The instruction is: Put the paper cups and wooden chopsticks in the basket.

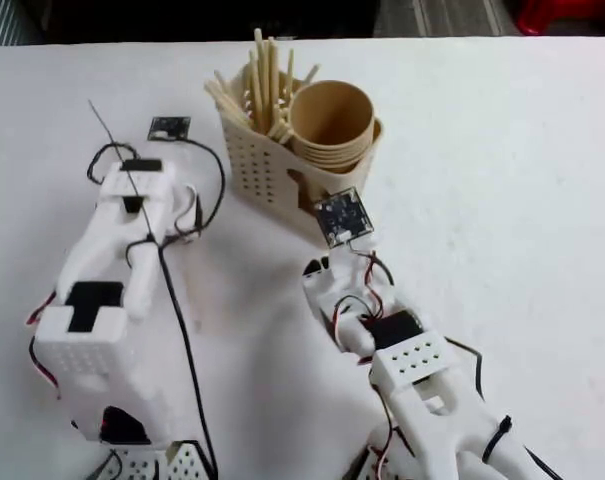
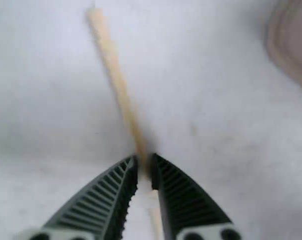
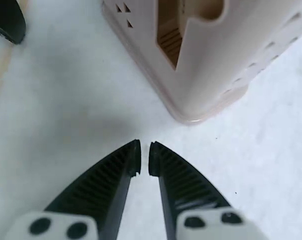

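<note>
The basket (image 1: 250, 168) holds stacked paper cups (image 1: 332, 122) and chopsticks (image 1: 263, 78); left jaws pinch a lone chopstick (image 2: 116, 82), right jaws closed, empty.

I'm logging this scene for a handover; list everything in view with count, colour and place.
white table: one, white, under everything.
cream perforated plastic basket: one, cream, far middle of the table.
tan paper cups: nested stack, number unclear, tan, inside the basket.
bundle of pale wooden chopsticks: many, pale wood, upright in the basket beside the cups.
single pale wooden chopstick: one, pale wood, by the table surface, gripped partway along.
left gripper: one, dark grey, shut on the single chopstick.
right gripper: one, black, shut and empty, near the basket.
</note>
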Robot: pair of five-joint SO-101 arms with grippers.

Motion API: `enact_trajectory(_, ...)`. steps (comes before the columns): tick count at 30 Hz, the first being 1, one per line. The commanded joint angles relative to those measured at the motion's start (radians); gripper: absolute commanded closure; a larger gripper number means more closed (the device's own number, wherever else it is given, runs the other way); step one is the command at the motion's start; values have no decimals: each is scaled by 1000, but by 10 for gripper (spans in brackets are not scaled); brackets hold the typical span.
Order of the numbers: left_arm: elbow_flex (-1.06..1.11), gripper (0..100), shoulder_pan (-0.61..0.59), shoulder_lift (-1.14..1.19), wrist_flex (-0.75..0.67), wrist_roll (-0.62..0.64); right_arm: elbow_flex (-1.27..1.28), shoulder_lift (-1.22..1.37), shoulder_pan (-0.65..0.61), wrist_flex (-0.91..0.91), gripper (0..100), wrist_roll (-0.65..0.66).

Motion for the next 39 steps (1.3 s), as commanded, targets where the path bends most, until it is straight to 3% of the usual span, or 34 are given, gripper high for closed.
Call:
enact_trajectory(1,-121,981,8,61,114,2,-6,-19,5,-21,950,14)
enact_trajectory(10,-155,978,5,35,203,-74,-6,-19,5,-21,950,14)
enact_trajectory(24,-163,978,8,-567,267,-69,-6,-25,4,-19,950,14)
enact_trajectory(31,-163,978,94,-831,146,-69,-6,-25,4,-19,950,15)
enact_trajectory(39,-163,978,225,-974,-181,-68,-6,-22,4,-19,950,15)
